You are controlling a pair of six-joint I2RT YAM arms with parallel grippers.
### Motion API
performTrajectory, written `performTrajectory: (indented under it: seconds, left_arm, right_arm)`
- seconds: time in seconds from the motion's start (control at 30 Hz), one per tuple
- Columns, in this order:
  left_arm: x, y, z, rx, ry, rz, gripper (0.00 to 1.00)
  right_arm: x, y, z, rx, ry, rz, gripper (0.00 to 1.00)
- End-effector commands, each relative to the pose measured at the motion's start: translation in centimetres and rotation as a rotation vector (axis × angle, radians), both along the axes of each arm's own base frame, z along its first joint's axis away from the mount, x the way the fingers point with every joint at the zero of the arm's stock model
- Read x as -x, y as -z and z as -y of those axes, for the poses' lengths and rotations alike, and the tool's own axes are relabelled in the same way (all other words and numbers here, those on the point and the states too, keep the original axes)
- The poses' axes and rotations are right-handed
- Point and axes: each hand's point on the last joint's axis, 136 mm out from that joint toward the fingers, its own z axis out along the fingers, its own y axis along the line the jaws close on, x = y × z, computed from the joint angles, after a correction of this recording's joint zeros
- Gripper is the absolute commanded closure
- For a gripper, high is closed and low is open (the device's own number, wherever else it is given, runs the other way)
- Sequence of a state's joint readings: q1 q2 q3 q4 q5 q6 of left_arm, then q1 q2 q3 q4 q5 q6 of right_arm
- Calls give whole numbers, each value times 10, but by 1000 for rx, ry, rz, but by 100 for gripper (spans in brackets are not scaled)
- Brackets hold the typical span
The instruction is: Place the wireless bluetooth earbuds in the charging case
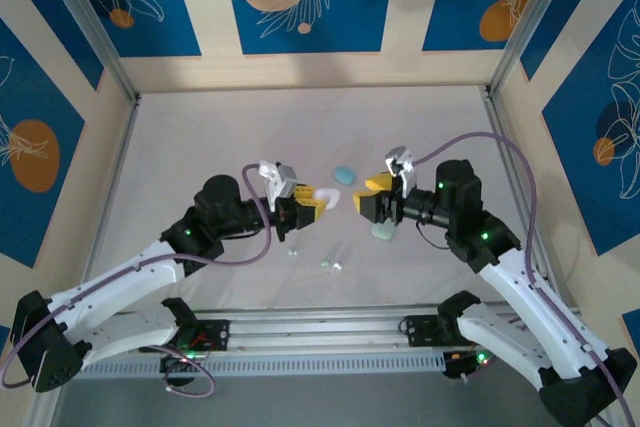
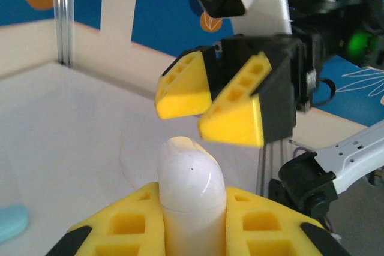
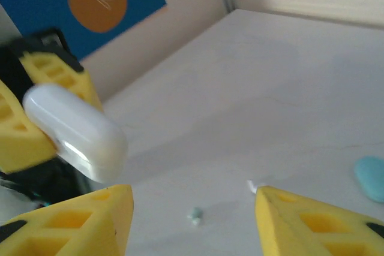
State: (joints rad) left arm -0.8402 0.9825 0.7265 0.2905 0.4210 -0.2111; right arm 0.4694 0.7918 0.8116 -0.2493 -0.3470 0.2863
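My left gripper [image 1: 322,200] is shut on a closed white charging case [image 1: 334,196], held off the table. In the left wrist view the white case [image 2: 191,181] stands upright between the yellow fingers [image 2: 123,226]. My right gripper [image 1: 368,194] is open and faces it from a short gap, with nothing between its fingers. The right wrist view shows the white case [image 3: 75,130] just beyond the open right gripper [image 3: 192,223]. Tiny earbuds lie on the table below: a pale green earbud [image 3: 195,214], a white earbud [image 3: 254,185], and two more close together to the left of those.
A pale blue case [image 1: 345,174] lies behind the grippers, also at the left wrist view's lower left edge [image 2: 12,223]. A pale green case [image 1: 383,232] lies under the right gripper. Metal frame posts [image 1: 90,27] and patterned walls enclose the white table [image 1: 200,137].
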Motion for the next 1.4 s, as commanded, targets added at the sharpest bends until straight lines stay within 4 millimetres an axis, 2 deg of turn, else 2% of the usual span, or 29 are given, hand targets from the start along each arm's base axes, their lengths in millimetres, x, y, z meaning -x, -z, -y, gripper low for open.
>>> performTrajectory:
  seconds: [0.0,0.1,0.17,0.5,0.67,0.8,0.9,1.03,1.37]
  left_arm:
    - [9,-40,-2,140,25,209,92]
    - [9,-45,-3,177,20,241,91]
    - [9,-49,-3,199,22,254,91]
    - [17,-59,2,231,81,264,91]
    - [18,-61,2,240,88,259,91]
    - [17,-61,1,234,76,273,90]
    - [13,-59,1,213,50,301,90]
    - [5,-60,0,197,9,342,90]
    - [-6,-59,-2,141,-65,422,86]
  right_arm:
    - [27,-40,-16,-211,-191,-209,44]
    - [32,-58,-25,-270,-263,-250,43]
    - [39,-62,-30,-255,-296,-224,42]
    - [28,-55,-40,-156,-241,-243,42]
    - [27,-61,-47,-177,-283,-253,41]
    - [26,-75,-53,-263,-335,-418,40]
    - [23,-79,-59,-323,-342,-586,39]
    - [15,-64,-62,-338,-261,-788,39]
    - [13,-61,-65,-420,-210,-943,39]
